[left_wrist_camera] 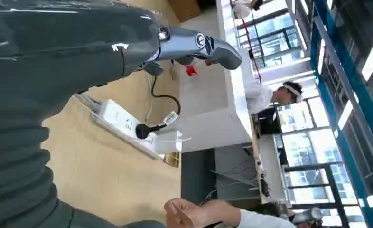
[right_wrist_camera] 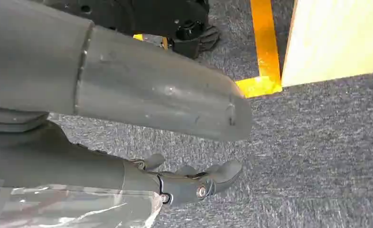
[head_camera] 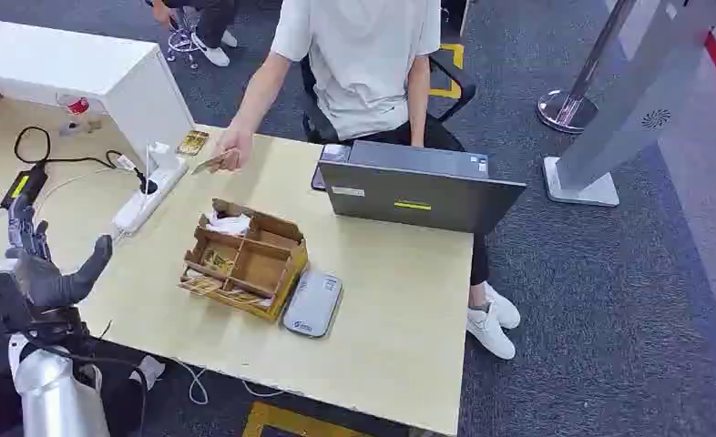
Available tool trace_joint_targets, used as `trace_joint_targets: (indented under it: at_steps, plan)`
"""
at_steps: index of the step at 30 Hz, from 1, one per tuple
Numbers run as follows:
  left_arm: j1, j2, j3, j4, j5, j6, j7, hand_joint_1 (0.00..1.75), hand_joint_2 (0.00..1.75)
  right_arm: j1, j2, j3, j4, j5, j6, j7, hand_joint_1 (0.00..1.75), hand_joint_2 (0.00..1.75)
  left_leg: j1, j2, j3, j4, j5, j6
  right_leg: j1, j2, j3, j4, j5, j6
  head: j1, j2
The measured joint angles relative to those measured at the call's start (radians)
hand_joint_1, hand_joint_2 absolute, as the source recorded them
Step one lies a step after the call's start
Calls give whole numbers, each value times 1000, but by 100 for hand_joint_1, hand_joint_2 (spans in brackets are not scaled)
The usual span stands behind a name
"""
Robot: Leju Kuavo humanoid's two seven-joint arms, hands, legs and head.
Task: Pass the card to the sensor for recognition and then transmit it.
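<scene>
A person's hand holds a small card out over the far left part of the table. My left hand is raised over the table's left edge, fingers spread and thumb out, holding nothing; the card is well beyond it. The grey sensor pad lies flat beside the cardboard box. In the left wrist view my fingers stretch toward the white cabinet, and the person's hand shows at the frame's edge. My right hand hangs beside the table over the carpet, holding nothing.
A compartmented cardboard box holds gold cards and paper. A dark laptop stands at the far side before the seated person. A white power strip with cables lies at the left, with gold cards near it. A white cabinet stands behind.
</scene>
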Motion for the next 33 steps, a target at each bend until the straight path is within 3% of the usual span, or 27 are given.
trace_joint_targets:
  at_steps: [17, 18, 19, 33]
  plan:
    - [-178, 111, -304, 23, -458, 156, 209, 0, 175, -18, 0, 18, 7, 64, 19, 23, 0, 0, 0, 0, 0, 0, 0, 0, 0, 0, 0, 0, 0, 0, 0, 0]
    - [-188, 118, -319, 25, -482, 164, 222, 65, 175, -19, 0, 19, 7, 68, 19, 27, 0, 0, 0, 0, 0, 0, 0, 0, 0, 0, 0, 0, 0, 0, 0, 0]
    - [-199, 126, -341, 28, -514, 175, 236, 175, 175, -19, 0, 21, 8, 73, 20, 29, 0, 0, 0, 0, 0, 0, 0, 0, 0, 0, 0, 0, 0, 0, 0, 0]
    - [-348, 215, -612, 64, -910, 307, 427, 175, 175, -36, 0, 41, 12, 135, 31, 52, 0, 0, 0, 0, 0, 1, 0, 0, 0, 0, 0, 0, 0, 0, 0, 0]
